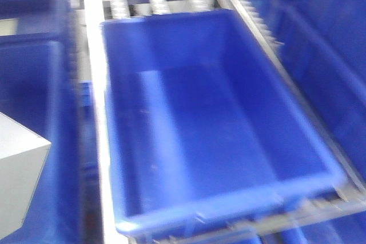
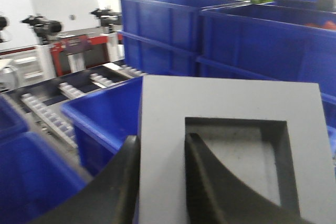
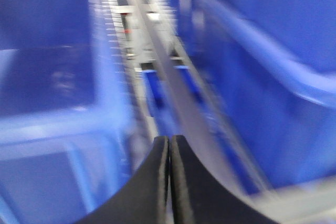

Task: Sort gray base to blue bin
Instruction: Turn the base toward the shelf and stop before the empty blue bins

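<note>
The left hand [image 2: 161,148] pinches one wall of the gray base [image 2: 231,100], one finger inside its recess, carrying it raised just left of the empty blue bin [image 1: 171,44], seemingly for dropping in, while the right hand [image 3: 169,148] sits pressed closed, empty.

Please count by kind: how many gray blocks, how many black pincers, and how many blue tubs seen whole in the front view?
Matte light-gray cuboid block: 1
Black pincers: 2 (left pincer, right pincer)
Bright-blue plastic tub, whole in the front view: 1
Total: 4
</note>
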Controlling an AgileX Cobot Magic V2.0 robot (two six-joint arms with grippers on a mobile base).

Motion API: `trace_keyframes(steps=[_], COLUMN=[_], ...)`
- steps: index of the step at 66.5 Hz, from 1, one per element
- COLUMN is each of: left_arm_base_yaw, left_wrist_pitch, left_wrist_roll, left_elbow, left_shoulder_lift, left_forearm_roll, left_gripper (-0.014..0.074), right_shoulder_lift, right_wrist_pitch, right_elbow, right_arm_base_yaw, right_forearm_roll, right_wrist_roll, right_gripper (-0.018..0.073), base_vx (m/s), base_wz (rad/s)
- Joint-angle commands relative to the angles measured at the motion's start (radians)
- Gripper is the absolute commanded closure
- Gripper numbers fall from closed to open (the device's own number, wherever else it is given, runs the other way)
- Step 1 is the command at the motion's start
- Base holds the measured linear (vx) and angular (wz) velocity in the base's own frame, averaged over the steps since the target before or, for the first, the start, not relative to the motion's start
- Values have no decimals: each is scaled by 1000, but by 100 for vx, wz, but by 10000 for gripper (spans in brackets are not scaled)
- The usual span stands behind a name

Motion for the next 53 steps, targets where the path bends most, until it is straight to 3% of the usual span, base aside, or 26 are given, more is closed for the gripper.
trace_keyframes(steps=[1, 25, 53], left_arm_base_yaw=[-4, -4, -4], left_wrist_pitch=[-113, -113, -113], left_wrist_roll=[-6, -6, -6], left_elbow=[-30, -30, -30], left_shoulder_lift=[11, 11, 11], left_forearm_roll=[-6, -6, -6], left_gripper=[576, 576, 576], right_shoulder_lift=[18, 18, 18], right_wrist_pitch=[-73, -73, -73], right_elbow=[2, 2, 2], right_arm_base_yaw=[-3, -3, -3], right_forearm_roll=[-5, -5, -5], right_wrist_roll=[-12, -12, -12], right_gripper=[564, 564, 564], base_vx=[16, 11, 2], base_wz=[60, 43, 7])
